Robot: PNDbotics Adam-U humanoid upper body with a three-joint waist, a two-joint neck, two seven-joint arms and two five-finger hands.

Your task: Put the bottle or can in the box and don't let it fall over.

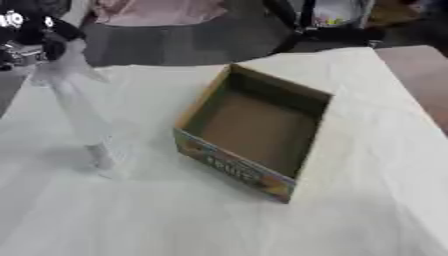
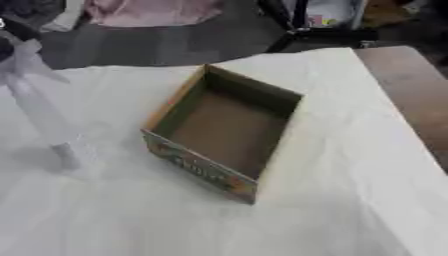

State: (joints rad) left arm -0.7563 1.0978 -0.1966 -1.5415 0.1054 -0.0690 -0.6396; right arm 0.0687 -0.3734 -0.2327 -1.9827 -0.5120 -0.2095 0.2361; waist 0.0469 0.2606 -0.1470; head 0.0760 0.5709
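A clear see-through bottle point(image 1: 80, 110), blurred, slants from the upper left down to the white cloth, its lower end at about point(image 1: 101, 160), left of the box. My left hand point(image 1: 33, 37), black with silver parts, is at the top left corner with its fingers curled round the bottle's upper end. The open cardboard box point(image 1: 232, 167) has a colourful printed front wall and brown inside, and nothing lies in it. It stands askew at the table's middle, about a hand's width right of the bottle. My right hand shows in neither view.
A white cloth point(image 1: 175, 220) covers the table. Bare wooden tabletop point(image 2: 411, 85) shows at the right edge. Beyond the far edge are grey floor, a pink bundle point(image 1: 157, 10) and a black chair base point(image 1: 332, 35).
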